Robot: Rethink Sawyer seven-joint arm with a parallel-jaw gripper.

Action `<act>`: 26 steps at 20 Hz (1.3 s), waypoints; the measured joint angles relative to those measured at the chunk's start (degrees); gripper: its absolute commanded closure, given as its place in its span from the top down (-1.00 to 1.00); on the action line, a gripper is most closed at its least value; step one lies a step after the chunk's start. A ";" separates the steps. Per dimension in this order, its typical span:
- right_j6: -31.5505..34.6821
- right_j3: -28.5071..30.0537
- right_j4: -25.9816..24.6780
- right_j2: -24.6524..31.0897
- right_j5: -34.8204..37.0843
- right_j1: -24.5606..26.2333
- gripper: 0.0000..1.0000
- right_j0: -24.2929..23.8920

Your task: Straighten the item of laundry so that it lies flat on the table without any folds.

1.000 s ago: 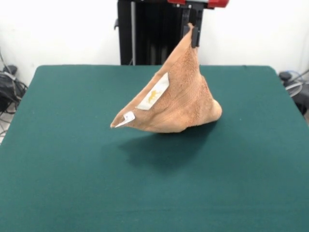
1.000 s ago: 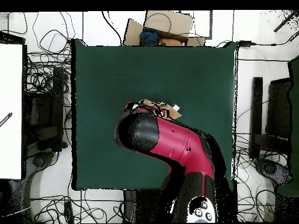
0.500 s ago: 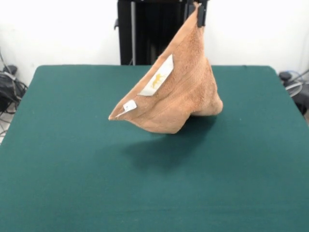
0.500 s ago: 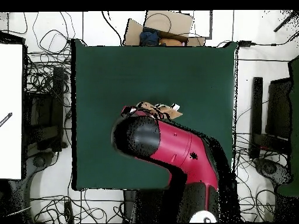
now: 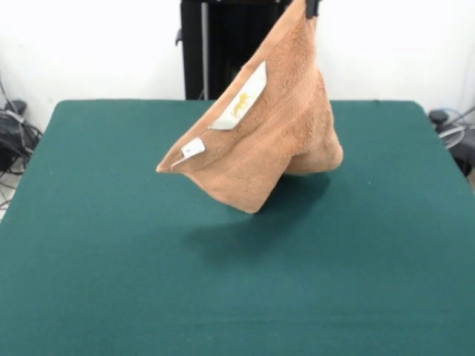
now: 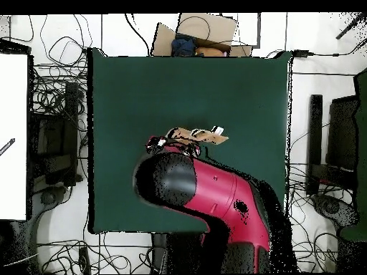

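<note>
Towel (image 5: 271, 141) hangs bunched from one pinched corner, clear of the tabletop (image 5: 96, 252) or nearly so, over its middle. End effector (image 5: 310, 7) clamped on that corner at the top edge. Flattening not begun; spreading all remains.

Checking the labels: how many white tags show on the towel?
2: a large tag high on the towel, a small tag near its left corner. Others may be hidden.

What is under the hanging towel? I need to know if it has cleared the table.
Under the towel, held by the claw, only bare green table and the towel's shadow show. Its rear lobe hides whether that part touches the table.
</note>
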 measured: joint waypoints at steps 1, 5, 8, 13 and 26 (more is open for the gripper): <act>0.00 0.05 -0.01 0.00 0.08 -0.17 -1.00 0.02; 0.00 0.08 -0.09 0.00 2.10 -1.83 -1.00 0.28; 0.00 -0.02 -1.87 -0.07 7.24 -3.93 -1.00 0.94; 0.00 -0.47 -4.31 -0.07 17.97 -7.81 -1.00 1.66; 0.00 -6.93 -6.11 -0.07 39.20 -16.06 -1.00 -0.08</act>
